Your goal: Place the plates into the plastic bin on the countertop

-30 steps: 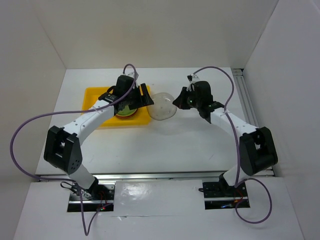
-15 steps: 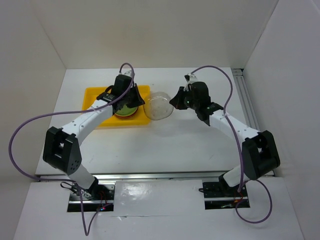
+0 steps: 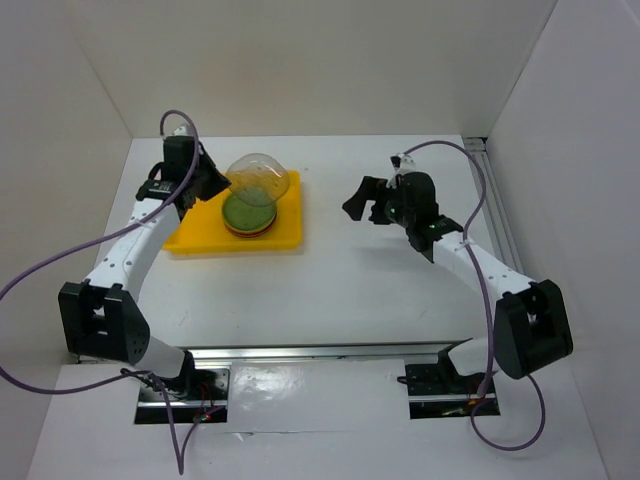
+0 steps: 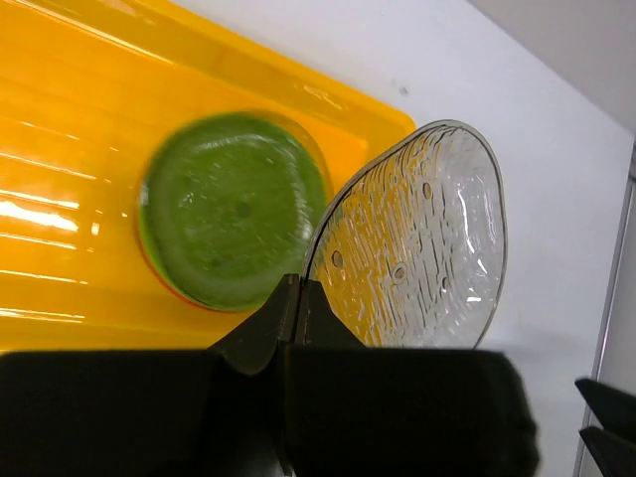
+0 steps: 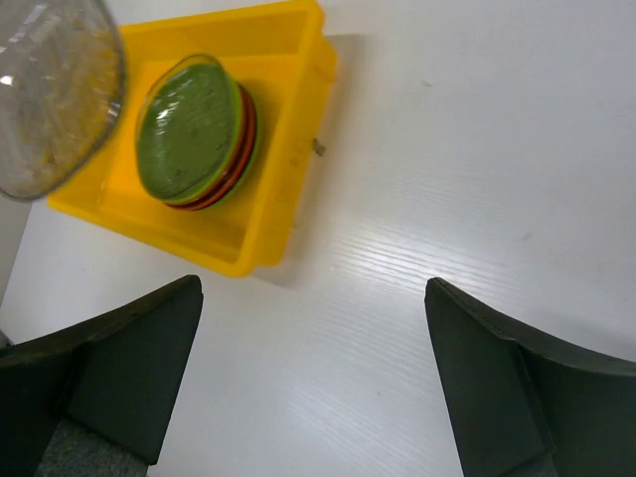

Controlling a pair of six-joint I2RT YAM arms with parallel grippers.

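Note:
My left gripper (image 3: 217,181) (image 4: 296,285) is shut on the rim of a clear, greyish textured plate (image 3: 258,178) (image 4: 417,248) (image 5: 50,89). It holds the plate tilted above the back of the yellow plastic bin (image 3: 190,243) (image 4: 60,149) (image 5: 268,229). A stack of plates lies in the bin, a lime green plate (image 3: 248,212) (image 4: 234,209) (image 5: 189,129) on top and orange-red rims under it. My right gripper (image 3: 362,200) (image 5: 313,288) stands open with nothing in it over the white countertop (image 3: 350,280), to the right of the bin.
White walls close in the countertop at the back and on both sides. A metal rail (image 3: 492,200) runs along the right edge. Purple cables loop from both arms.
The right gripper has let go of the clear plate and opened. The left gripper has shut on the plate and carried it left over the bin.

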